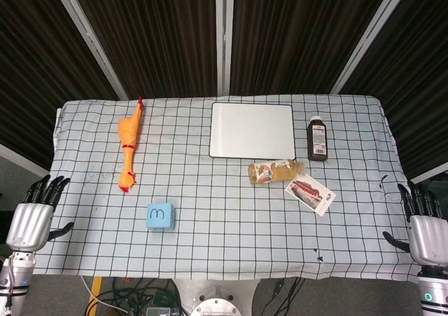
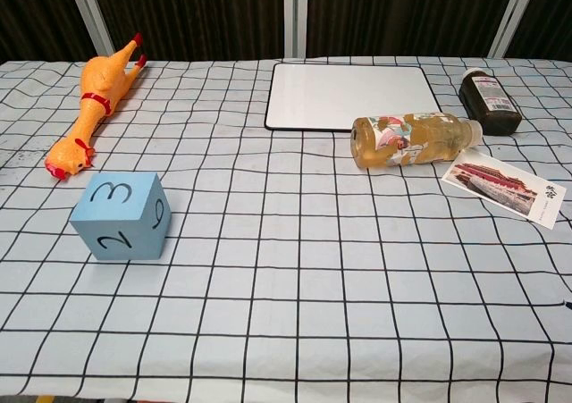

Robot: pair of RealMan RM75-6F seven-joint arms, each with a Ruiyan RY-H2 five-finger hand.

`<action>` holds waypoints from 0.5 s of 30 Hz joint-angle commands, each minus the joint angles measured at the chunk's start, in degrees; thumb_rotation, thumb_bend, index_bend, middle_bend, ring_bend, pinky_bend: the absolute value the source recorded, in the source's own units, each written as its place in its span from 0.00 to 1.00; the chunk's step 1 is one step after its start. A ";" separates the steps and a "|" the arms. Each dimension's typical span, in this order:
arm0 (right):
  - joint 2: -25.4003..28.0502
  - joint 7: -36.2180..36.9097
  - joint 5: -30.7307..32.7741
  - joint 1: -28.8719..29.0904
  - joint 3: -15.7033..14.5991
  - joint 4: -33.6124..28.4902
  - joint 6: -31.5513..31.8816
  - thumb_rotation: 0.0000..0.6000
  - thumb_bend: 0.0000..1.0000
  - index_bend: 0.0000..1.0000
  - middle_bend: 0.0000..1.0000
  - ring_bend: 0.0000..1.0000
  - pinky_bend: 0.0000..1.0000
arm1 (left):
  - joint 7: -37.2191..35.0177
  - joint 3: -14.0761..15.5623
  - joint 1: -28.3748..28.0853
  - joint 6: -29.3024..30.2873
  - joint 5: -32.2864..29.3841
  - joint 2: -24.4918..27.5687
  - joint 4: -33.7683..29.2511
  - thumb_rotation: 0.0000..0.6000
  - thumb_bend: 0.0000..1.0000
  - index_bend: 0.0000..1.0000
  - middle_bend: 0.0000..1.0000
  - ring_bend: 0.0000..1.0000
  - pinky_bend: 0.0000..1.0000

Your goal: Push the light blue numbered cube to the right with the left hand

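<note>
- Step in hand: the approach has not begun. Your left hand (image 1: 31, 218) hangs off the left edge of the desk (image 1: 350, 211), fingers spread and holding nothing; it touches no object.
- Your right hand (image 1: 423, 232) sits off the right edge, likewise spread and empty. It has no part in this task.
- Target: the light blue numbered cube (image 1: 160, 216) rests flat on the checked cloth in the near-left part of the desk, a 3 on its top face (chest view shows further digits on the front and side faces). It stands apart from everything else.
- Neighbours: the rubber chicken (image 1: 129, 144) lies behind the cube, well apart. The juice bottle (image 1: 275, 171) on its side, the postcard (image 1: 310, 193), the dark bottle (image 1: 318, 139) and the white board (image 1: 252, 130) lie to the right and further back.
- Next move, as judged: bring your left hand in low over the desk, onto the cube's left face, then press rightward along the near rows. The path to the right looks free of objects.
- Risk: a high contact may tip the cube rather than slide it.
</note>
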 commanded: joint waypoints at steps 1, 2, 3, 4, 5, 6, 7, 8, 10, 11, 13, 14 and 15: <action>0.01 0.10 0.11 -0.03 0.11 0.05 0.03 1.00 0.00 0.00 0.00 0.00 0.00 | 0.08 0.03 0.00 -0.04 -0.04 -0.02 -0.03 1.00 0.00 0.10 0.10 0.03 0.13; 0.05 0.19 0.16 -0.05 0.18 0.08 0.07 1.00 0.00 0.00 0.00 0.00 0.00 | 0.14 0.07 0.01 -0.06 -0.04 -0.04 -0.07 1.00 0.00 0.09 0.10 0.03 0.13; 0.11 0.23 0.19 -0.07 0.23 0.08 0.12 1.00 0.00 0.00 0.00 0.00 0.00 | 0.17 0.09 0.02 -0.07 -0.05 -0.07 -0.09 1.00 0.00 0.09 0.10 0.03 0.13; 0.21 0.25 0.24 -0.06 0.30 0.04 0.11 1.00 0.00 0.00 0.00 0.00 0.00 | 0.21 0.12 0.03 -0.06 -0.04 -0.08 -0.14 1.00 0.00 0.09 0.10 0.03 0.13; 0.35 0.26 0.31 -0.04 0.36 -0.04 0.04 1.00 0.00 0.00 0.00 0.00 0.00 | 0.25 0.18 0.07 0.00 0.02 -0.09 -0.27 1.00 0.00 0.09 0.10 0.03 0.13; 0.48 0.27 0.35 -0.01 0.42 -0.12 0.00 1.00 0.00 0.00 0.00 0.00 0.00 | 0.23 0.22 0.07 0.00 0.07 -0.09 -0.38 1.00 0.00 0.09 0.10 0.03 0.13; 0.58 0.29 0.39 0.00 0.49 -0.19 0.01 1.00 0.00 0.00 0.00 0.00 0.00 | 0.20 0.26 0.04 -0.05 0.13 -0.08 -0.50 1.00 0.00 0.09 0.10 0.03 0.13; 0.68 0.39 0.46 -0.03 0.58 -0.26 0.06 1.00 0.00 0.00 0.00 0.00 0.00 | 0.12 0.28 -0.02 -0.13 0.20 -0.04 -0.67 1.00 0.00 0.09 0.10 0.03 0.13; 0.83 0.66 0.61 -0.07 0.74 -0.43 0.15 1.00 0.00 0.00 0.00 0.00 0.00 | -0.05 0.36 -0.20 -0.39 0.36 0.15 -1.02 1.00 0.00 0.10 0.10 0.03 0.13; 0.96 0.87 0.71 -0.11 0.88 -0.63 0.25 1.00 0.00 0.00 0.00 0.00 0.00 | 0.47 0.38 -0.32 -0.50 0.51 0.37 -1.17 1.00 0.00 0.10 0.10 0.03 0.13; 1.13 1.13 0.72 -0.16 1.10 -0.87 0.55 1.00 0.00 0.00 0.00 0.00 0.00 | 1.31 0.36 -0.47 -0.55 0.71 0.64 -1.60 1.00 0.01 0.10 0.10 0.03 0.13; 1.16 1.26 0.74 -0.18 1.27 -0.90 0.76 1.00 0.00 0.00 0.00 0.00 0.00 | 1.39 0.29 -0.54 -0.56 0.70 0.77 -2.03 1.00 0.03 0.10 0.10 0.03 0.13; 1.16 1.34 0.76 -0.17 1.37 -0.90 0.83 1.00 0.00 0.00 0.00 0.00 0.00 | 1.50 0.16 -0.56 -0.54 0.54 0.80 -2.29 1.00 0.05 0.10 0.11 0.03 0.14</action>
